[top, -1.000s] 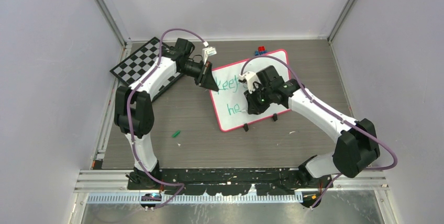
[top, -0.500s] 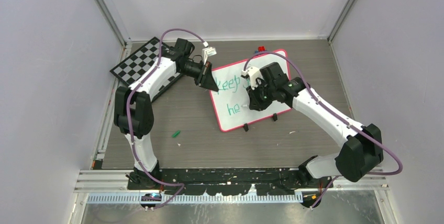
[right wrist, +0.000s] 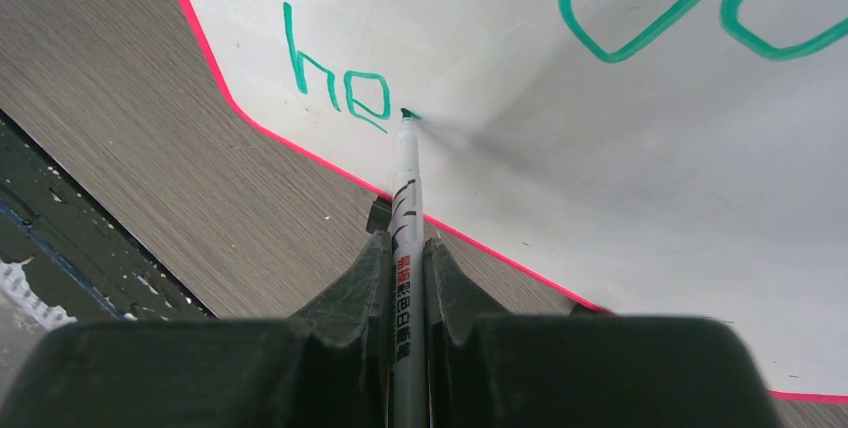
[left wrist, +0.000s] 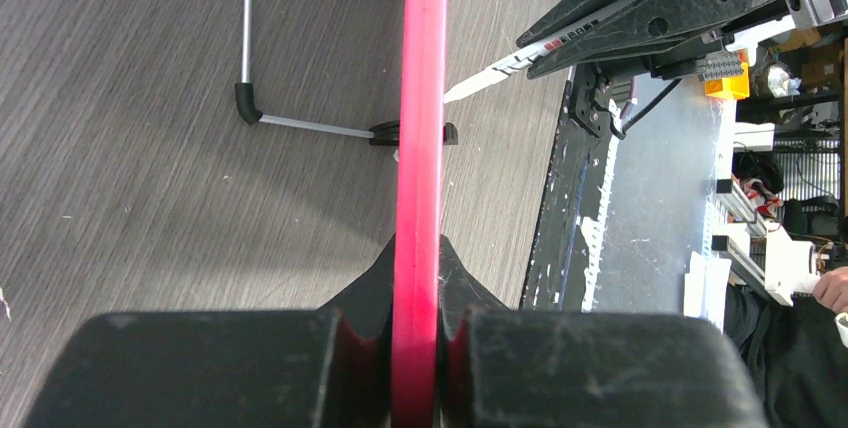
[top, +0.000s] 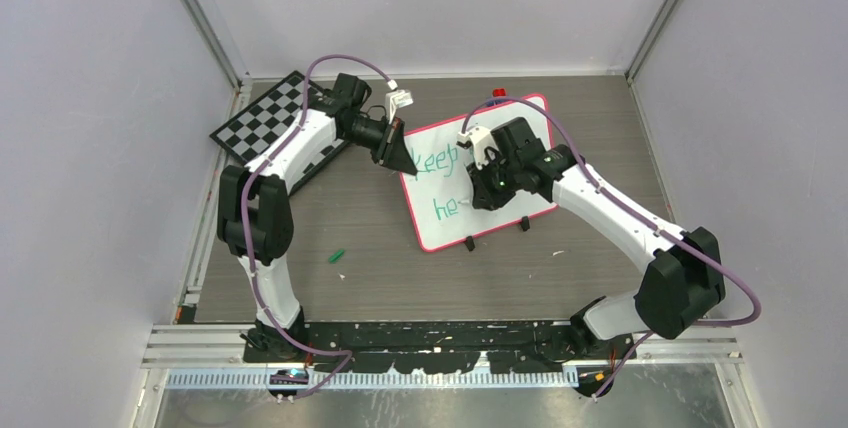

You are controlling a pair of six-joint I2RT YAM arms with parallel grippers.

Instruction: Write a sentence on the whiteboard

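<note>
The whiteboard, white with a red-pink rim, stands tilted at the table's middle. The sentence shows as green lettering: "keep" above, "he" below. My left gripper is shut on the board's left rim, which runs between its jaws. My right gripper is shut on a white marker, whose green tip touches the board just right of "he". More green strokes lie above. The right arm hides the rest of the writing.
A black-and-white chessboard lies at the back left under the left arm. A small green cap lies on the table in front of the board. The board's black feet and wire stand rest on the table. Something red sits behind the board.
The right wrist has shifted a little toward the board's far side, then slightly back left, with the marker held. The left arm and board have not moved.
</note>
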